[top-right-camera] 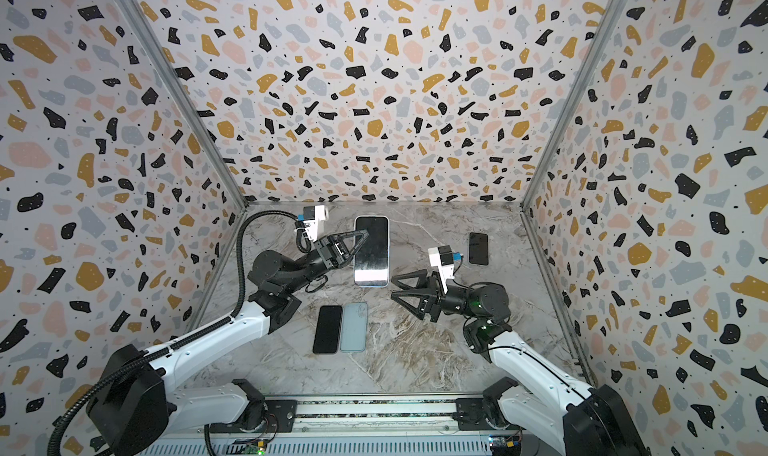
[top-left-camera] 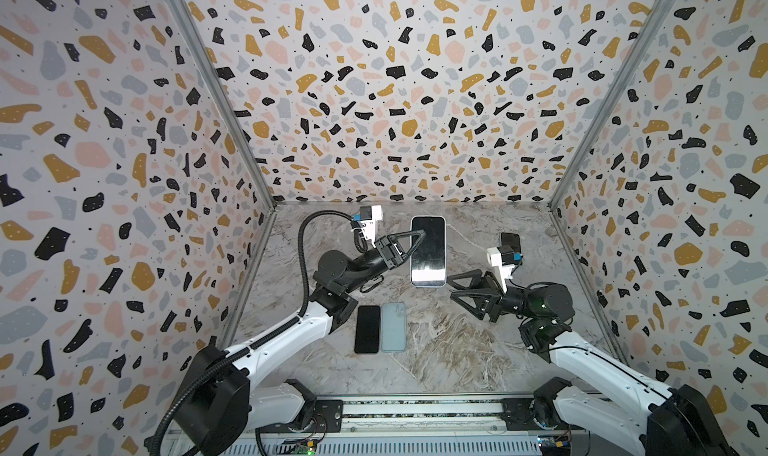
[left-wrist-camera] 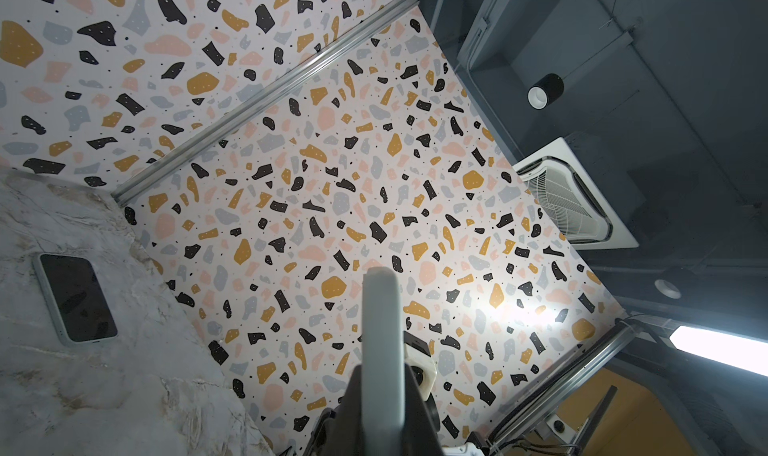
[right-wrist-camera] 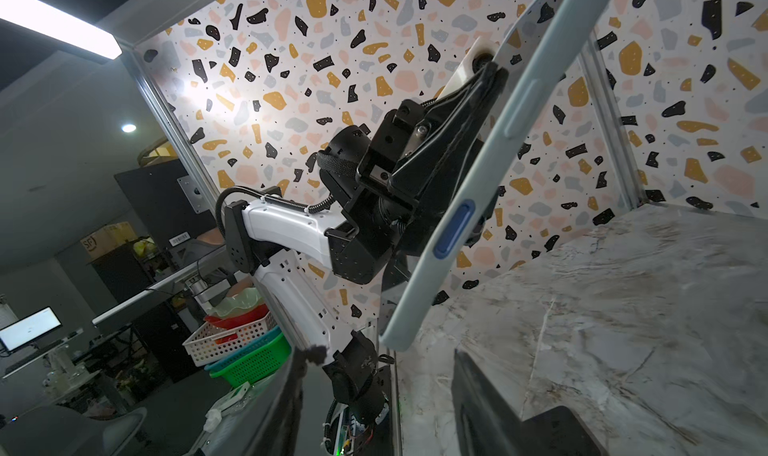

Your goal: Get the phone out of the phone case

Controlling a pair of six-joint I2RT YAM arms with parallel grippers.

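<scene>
Top views both show the left gripper (top-left-camera: 413, 242) clamped on a long edge of the phone (top-left-camera: 429, 254), holding it up off the marble table (top-left-camera: 457, 350), screen skyward, pale blue phone case (right-wrist-camera: 484, 175) wrapped round it. Right gripper (top-left-camera: 453, 287) hangs just beside its near corner, jaws apart, holding nothing.
</scene>
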